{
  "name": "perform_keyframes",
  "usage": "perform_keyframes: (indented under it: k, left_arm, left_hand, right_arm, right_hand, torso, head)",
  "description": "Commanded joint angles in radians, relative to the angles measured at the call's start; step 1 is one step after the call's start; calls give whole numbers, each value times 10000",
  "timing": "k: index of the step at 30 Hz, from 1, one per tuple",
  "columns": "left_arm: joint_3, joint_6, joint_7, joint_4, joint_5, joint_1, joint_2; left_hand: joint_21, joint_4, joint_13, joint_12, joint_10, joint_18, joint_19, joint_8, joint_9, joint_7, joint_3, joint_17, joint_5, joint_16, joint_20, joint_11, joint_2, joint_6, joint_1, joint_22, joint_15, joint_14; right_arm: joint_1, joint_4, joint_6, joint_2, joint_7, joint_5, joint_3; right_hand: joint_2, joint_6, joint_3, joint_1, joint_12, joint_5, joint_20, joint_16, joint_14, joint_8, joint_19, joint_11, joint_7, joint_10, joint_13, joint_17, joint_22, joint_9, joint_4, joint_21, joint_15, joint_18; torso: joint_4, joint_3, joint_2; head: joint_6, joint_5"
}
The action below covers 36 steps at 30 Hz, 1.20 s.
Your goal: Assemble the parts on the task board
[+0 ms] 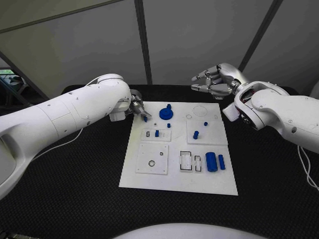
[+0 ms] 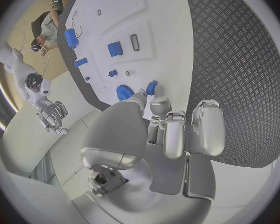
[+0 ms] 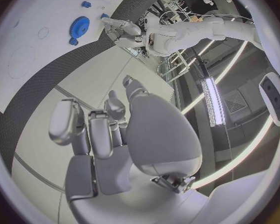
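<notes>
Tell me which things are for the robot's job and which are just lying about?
For the job: task board, blue gear, blue cylinders, left hand, right hand.
Lying about: black table, white cable.

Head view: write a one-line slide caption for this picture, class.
Left hand pinches a small blue part at the white task board's far-left corner; right hand hovers beyond it.

no text, labels, brands or numbers can be read anywhere in these views.
</notes>
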Motion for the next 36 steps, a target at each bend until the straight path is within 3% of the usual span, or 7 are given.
perform_keyframes:
  k: [1,8,14,19,24,28,36]
  left_arm:
    - [-3,168,195,14,131,4,3]
    - [-3,142,254,57,315,0,-59]
    - [-1,-151,379,310,581,-3,-292]
    - [1,-448,639,809,1049,-4,-669]
    - [1,-877,789,1468,1258,-7,-1097]
    - [-1,-1289,857,2081,1328,-27,-1474]
    - [-8,-1736,786,3485,1318,-184,-2277]
  left_hand:
    - [37,-53,-20,1,12,-21,27,4,-12,-21,81,2628,38,61,-6,-56,70,86,170,406,-65,1056]
    - [42,-416,-22,-1,68,-26,34,101,53,-93,562,2628,-2,61,-48,-121,444,122,716,444,-115,1056]
    - [51,-692,-54,-39,94,-32,46,174,135,-108,990,2628,-26,61,-78,-141,441,68,964,478,-138,1056]
    - [57,-977,-193,-173,79,-35,60,260,237,-114,1596,2628,-21,61,-108,-158,173,8,1121,509,-162,1056]
    - [122,-1078,-338,-285,224,-59,137,406,401,-103,2790,2628,-16,61,-135,-167,-387,-14,736,630,-178,1056]
    - [177,-1179,-349,-277,321,-80,198,496,492,-130,3439,2628,-20,61,-146,-200,-634,9,511,722,-199,1056]
    - [226,-1283,-371,-276,408,-98,254,572,570,-164,3934,2628,-18,61,-164,-221,-864,47,293,802,-222,1056]
  right_arm:
    - [17,2,73,10,18,-1,7]
    - [17,-4,85,9,22,-2,7]
    - [17,-16,92,9,27,-2,7]
    - [17,-29,84,-7,34,-2,7]
    - [17,-45,82,-23,38,-2,7]
    - [17,-64,87,-26,41,-3,7]
    - [16,-101,95,-39,53,-3,6]
  right_hand:
    - [34,-79,-26,-86,-23,50,2,-60,560,-50,-70,17,15,-49,6,523,-5,-10,-1,-37,-80,81]
    - [34,-79,-26,-86,-23,50,2,-60,560,-50,-70,17,15,-49,6,523,-5,-10,-1,-37,-80,81]
    - [34,-79,-26,-86,-23,50,2,-60,560,-50,-70,17,15,-49,6,523,-5,-10,-1,-37,-80,81]
    - [43,-78,-24,-83,-27,57,1,-63,561,-48,-69,17,15,-53,0,521,-8,-11,-2,-41,-80,81]
    - [43,-78,-24,-83,-27,57,1,-63,561,-48,-69,17,15,-53,0,521,-8,-11,-2,-41,-80,81]
    - [43,-78,-24,-83,-27,57,1,-63,561,-48,-69,17,15,-53,0,521,-8,-11,-2,-41,-80,81]
    - [43,-78,-24,-83,-27,57,1,-63,561,-48,-69,17,15,-53,0,521,-8,-11,-2,-41,-80,81]
  torso:
    - [-2,1,4]
    - [5,1,-2]
    - [6,-2,-7]
    - [17,0,-19]
    - [20,-8,-12]
    - [13,-3,-16]
    - [17,5,-21]
  head:
    - [-12,2]
    - [-24,-4]
    - [-20,-3]
    - [-10,1]
    - [-40,6]
    - [-44,49]
    - [-92,112]
